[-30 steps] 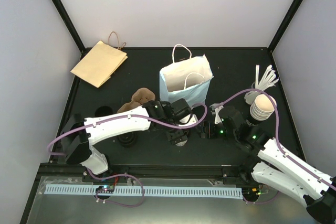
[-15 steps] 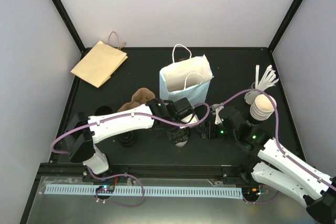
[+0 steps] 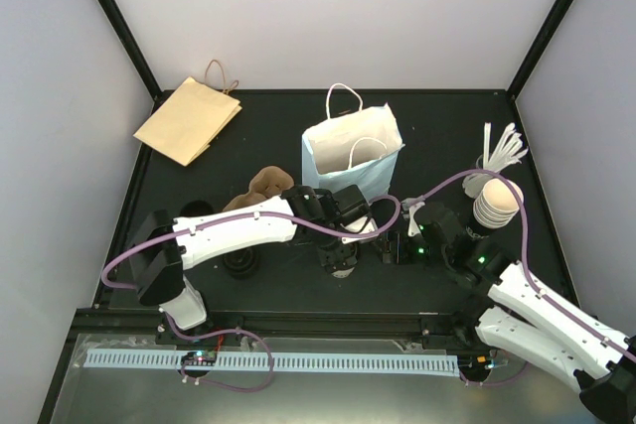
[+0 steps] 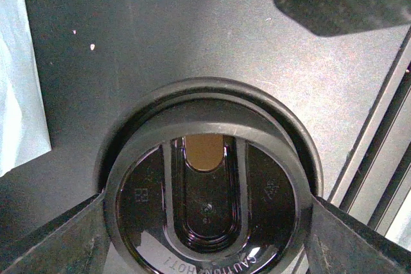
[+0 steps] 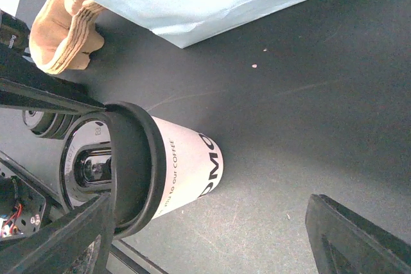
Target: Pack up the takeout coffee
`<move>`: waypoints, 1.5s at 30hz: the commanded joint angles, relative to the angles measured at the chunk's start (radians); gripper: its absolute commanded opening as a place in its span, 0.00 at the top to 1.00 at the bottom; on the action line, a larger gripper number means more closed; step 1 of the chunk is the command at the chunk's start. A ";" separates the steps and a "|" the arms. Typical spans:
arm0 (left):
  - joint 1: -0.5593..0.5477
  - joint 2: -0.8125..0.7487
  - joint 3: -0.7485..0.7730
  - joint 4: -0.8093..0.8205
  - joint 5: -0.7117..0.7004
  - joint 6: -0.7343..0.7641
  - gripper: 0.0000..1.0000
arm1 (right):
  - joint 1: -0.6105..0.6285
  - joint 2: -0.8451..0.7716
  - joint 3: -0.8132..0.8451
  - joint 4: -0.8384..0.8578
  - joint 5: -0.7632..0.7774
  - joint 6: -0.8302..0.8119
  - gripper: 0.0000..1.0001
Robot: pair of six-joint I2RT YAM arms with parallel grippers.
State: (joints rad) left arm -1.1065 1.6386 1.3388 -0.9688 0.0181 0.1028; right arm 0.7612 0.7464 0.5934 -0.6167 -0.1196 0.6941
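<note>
In the last second the left arm has edged rightward, and the left gripper (image 4: pixel 207 213) has brought its fingers to either side of the small white paper cup with black plastic lid (image 5: pixel 189 168). The cup stands near-centre, just near of the open pale blue paper bag (image 3: pixel 353 151); I cannot tell whether the fingers grip yet, but the lift looks close. The right gripper (image 5: pixel 209 213) hangs at the cup's right, wide and empty, over a matte black tabletop (image 3: pixel 447 136) boxed by plain white walls (image 3: pixel 328 17).

From above the left tool (image 3: pixel 341 256) apparently hides the takeout coffee (image 4: pixel 205 210); its lid is cropped below.
</note>
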 commanded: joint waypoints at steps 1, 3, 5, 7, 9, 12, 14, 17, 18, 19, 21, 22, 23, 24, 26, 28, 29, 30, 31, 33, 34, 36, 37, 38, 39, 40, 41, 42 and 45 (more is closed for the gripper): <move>-0.001 0.025 0.026 -0.017 0.020 0.005 0.20 | -0.004 -0.016 -0.003 0.026 -0.004 -0.001 0.16; -0.001 0.026 0.028 -0.020 0.021 0.003 0.22 | -0.004 -0.015 -0.003 0.025 -0.005 -0.001 0.16; -0.001 0.023 0.027 -0.022 0.018 0.000 0.24 | -0.003 -0.013 -0.005 0.027 -0.008 -0.001 0.16; -0.001 0.019 0.028 -0.026 0.010 -0.007 0.26 | -0.003 -0.010 -0.011 0.033 -0.017 0.000 0.16; 0.000 0.017 0.029 -0.036 0.000 -0.019 0.27 | -0.003 -0.008 -0.017 0.042 -0.024 0.004 0.16; 0.000 0.015 0.023 -0.051 -0.013 -0.046 0.28 | -0.004 -0.008 -0.026 0.055 -0.031 0.008 0.16; 0.000 0.011 0.015 -0.055 -0.015 -0.071 0.28 | -0.005 -0.007 -0.030 0.062 -0.037 0.009 0.16; 0.001 0.003 -0.002 -0.053 0.000 -0.106 0.29 | -0.004 -0.001 -0.033 0.067 -0.042 0.010 0.16; 0.001 -0.001 -0.010 -0.044 0.008 -0.113 0.29 | -0.003 0.002 -0.033 0.068 -0.044 0.009 0.16; 0.001 -0.004 -0.022 -0.038 0.013 -0.118 0.29 | -0.004 0.002 -0.034 0.069 -0.047 0.008 0.16; 0.001 -0.010 -0.042 -0.029 0.019 -0.129 0.30 | -0.004 0.004 -0.036 0.072 -0.051 0.006 0.16; 0.000 -0.011 -0.050 -0.026 0.021 -0.135 0.31 | -0.004 0.007 -0.036 0.072 -0.054 0.005 0.16; 0.001 -0.013 -0.059 -0.022 0.022 -0.140 0.31 | -0.004 0.011 -0.038 0.074 -0.060 0.005 0.16; 0.001 -0.015 -0.070 -0.017 0.023 -0.147 0.31 | -0.004 0.013 -0.039 0.077 -0.067 0.005 0.16; 0.000 -0.018 -0.086 -0.009 0.025 -0.160 0.32 | -0.004 0.022 -0.047 0.086 -0.084 0.009 0.16; 0.000 -0.020 -0.098 -0.005 0.027 -0.175 0.32 | -0.003 0.031 -0.059 0.101 -0.104 0.015 0.16; 0.000 -0.020 -0.103 -0.003 0.029 -0.183 0.32 | -0.004 0.032 -0.065 0.109 -0.113 0.019 0.16; 0.000 -0.020 -0.107 -0.001 0.032 -0.191 0.33 | -0.004 0.034 -0.073 0.122 -0.125 0.025 0.16; 0.001 -0.020 -0.112 0.002 0.035 -0.199 0.33 | -0.004 0.037 -0.083 0.140 -0.140 0.030 0.16; 0.000 -0.022 -0.121 0.010 0.050 -0.206 0.34 | -0.004 0.045 -0.105 0.184 -0.184 0.045 0.16; 0.000 -0.022 -0.127 0.016 0.056 -0.209 0.34 | -0.004 0.052 -0.119 0.206 -0.207 0.053 0.16; 0.000 -0.022 -0.135 0.024 0.065 -0.212 0.34 | -0.004 0.066 -0.139 0.247 -0.242 0.069 0.17; 0.000 -0.021 -0.139 0.025 0.066 -0.212 0.34 | -0.003 0.069 -0.148 0.261 -0.251 0.076 0.18; -0.001 -0.018 -0.142 0.025 0.064 -0.212 0.34 | -0.003 0.069 -0.157 0.282 -0.255 0.085 0.18; -0.001 -0.016 -0.144 0.024 0.061 -0.213 0.34 | -0.004 0.064 -0.165 0.295 -0.255 0.092 0.19; -0.001 -0.012 -0.145 0.022 0.058 -0.212 0.35 | -0.004 0.060 -0.171 0.308 -0.256 0.101 0.19; -0.001 -0.010 -0.147 0.020 0.056 -0.212 0.35 | -0.006 0.059 -0.176 0.324 -0.260 0.109 0.19; -0.001 -0.008 -0.147 0.017 0.054 -0.212 0.35 | -0.008 0.058 -0.182 0.342 -0.269 0.114 0.19; -0.001 -0.008 -0.146 0.012 0.052 -0.208 0.35 | -0.020 0.071 -0.195 0.398 -0.305 0.134 0.21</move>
State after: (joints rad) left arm -1.1053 1.5826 1.2495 -0.8837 0.0154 -0.0799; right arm 0.7567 0.8162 0.4133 -0.3401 -0.3653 0.7860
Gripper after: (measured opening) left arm 0.754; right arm 0.802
